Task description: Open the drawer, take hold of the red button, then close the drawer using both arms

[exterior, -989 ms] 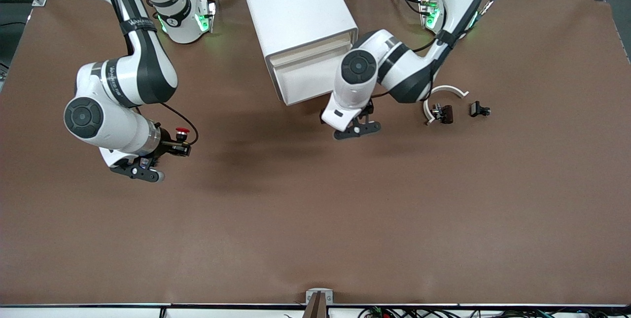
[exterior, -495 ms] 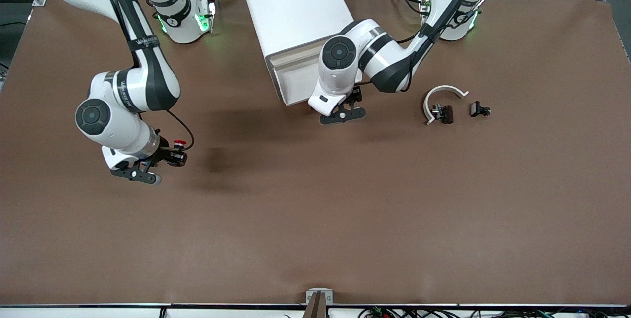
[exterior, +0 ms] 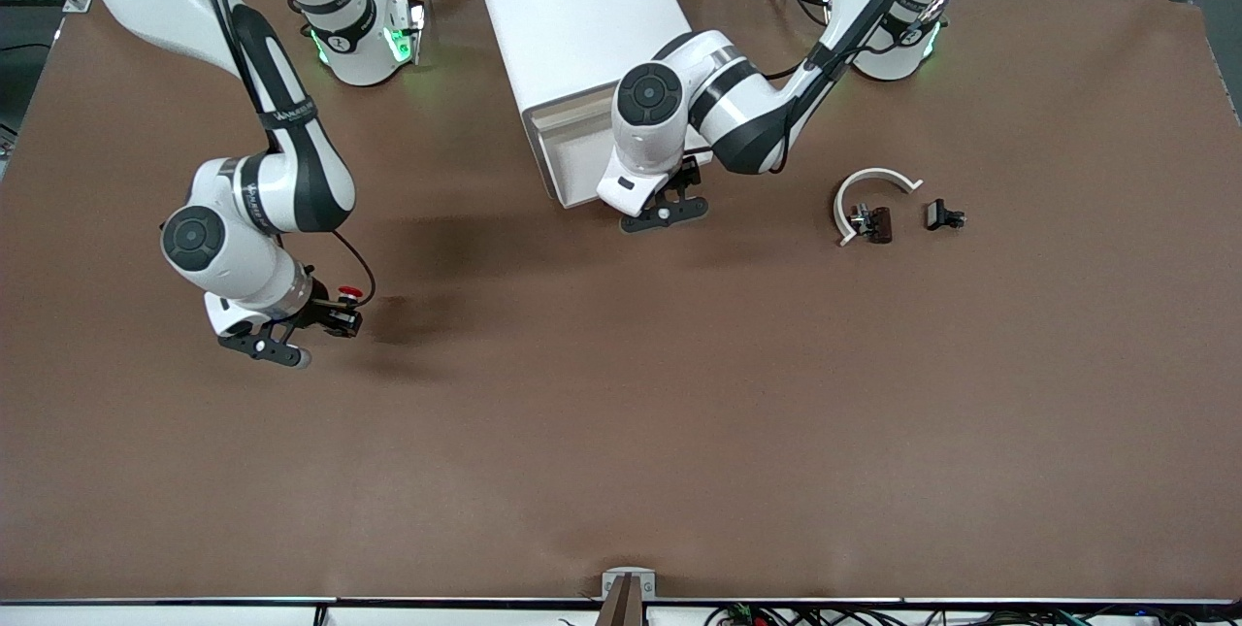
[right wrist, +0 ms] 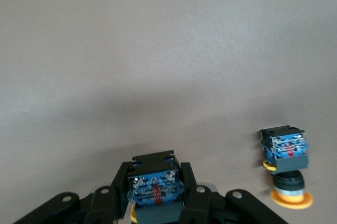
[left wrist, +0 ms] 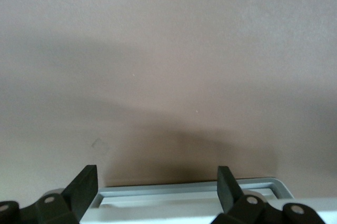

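My right gripper is shut on the button, whose red cap shows in the front view, low over the table toward the right arm's end. In the right wrist view the gripper clamps its black-and-blue body. The white cabinet stands at the table's back middle, its drawer out only a little. My left gripper is at the drawer's front. In the left wrist view it is open, with the drawer's front rim lying between the fingertips.
A like button with a yellow-orange cap lies on its side on the table beside my right gripper; it is hidden in the front view. A white curved piece and two small dark parts lie toward the left arm's end.
The left gripper has moved toward the cabinet but the drawer has not moved yet. The right gripper has come down toward the table with the button.
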Robot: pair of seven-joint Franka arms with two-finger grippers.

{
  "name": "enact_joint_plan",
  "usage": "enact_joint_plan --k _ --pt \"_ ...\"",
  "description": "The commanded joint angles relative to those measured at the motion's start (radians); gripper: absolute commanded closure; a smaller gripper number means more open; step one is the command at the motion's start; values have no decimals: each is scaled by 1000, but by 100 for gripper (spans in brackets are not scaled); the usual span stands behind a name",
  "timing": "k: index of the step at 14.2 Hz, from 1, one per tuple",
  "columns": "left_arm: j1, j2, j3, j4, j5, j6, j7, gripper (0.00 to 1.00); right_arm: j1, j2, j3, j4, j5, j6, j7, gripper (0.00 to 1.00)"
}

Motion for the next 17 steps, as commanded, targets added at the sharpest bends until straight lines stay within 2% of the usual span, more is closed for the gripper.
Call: enact_joint_plan --k 1,3,6,11,17 --pt "1 6 -23 -8 6 15 -57 0 -17 9 17 -29 -10 44 33 100" --pt "4 15 -46 -8 5 13 -93 0 -14 23 17 -31 -10 44 85 100" --pt "4 15 -55 -8 -75 13 -116 0 -13 32 17 -31 -10 42 108 100" --pt "0 15 -58 -6 -198 10 -133 0 -20 55 17 -28 -12 44 85 100" --pt "1 50 -110 -5 -284 3 -134 0 -70 79 19 -11 -12 47 -22 100"
